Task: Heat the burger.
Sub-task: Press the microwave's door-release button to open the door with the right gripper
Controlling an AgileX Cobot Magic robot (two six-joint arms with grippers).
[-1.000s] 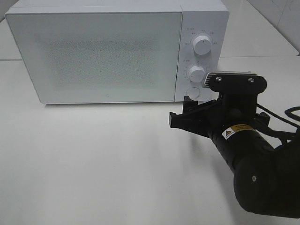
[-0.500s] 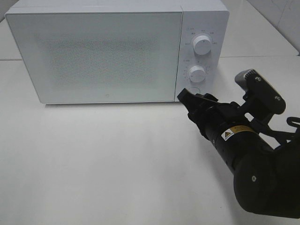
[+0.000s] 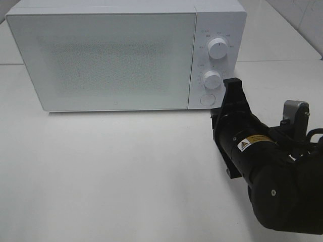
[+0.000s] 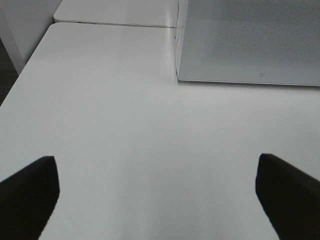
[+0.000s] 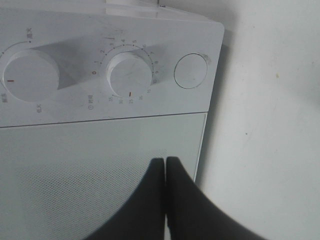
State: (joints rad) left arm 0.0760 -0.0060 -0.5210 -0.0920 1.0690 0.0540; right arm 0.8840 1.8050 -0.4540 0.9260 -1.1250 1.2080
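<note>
I see my right pincer [image 5: 165, 164] pressed together, empty, close before the closed microwave [image 3: 101, 55], and my left pincer [image 4: 157, 185] spread apart above the table [image 4: 125, 115].

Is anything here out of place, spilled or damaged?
Nothing stands out. The microwave stands level, its door closed and undamaged; no spill shows on the table. The right tool is shut on nothing.

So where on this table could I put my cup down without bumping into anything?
The big bare patch is the table in front of the microwave door, running left from the right arm. Crowded spot: the right front, where that arm and its shut right gripper sit by the dials.
</note>
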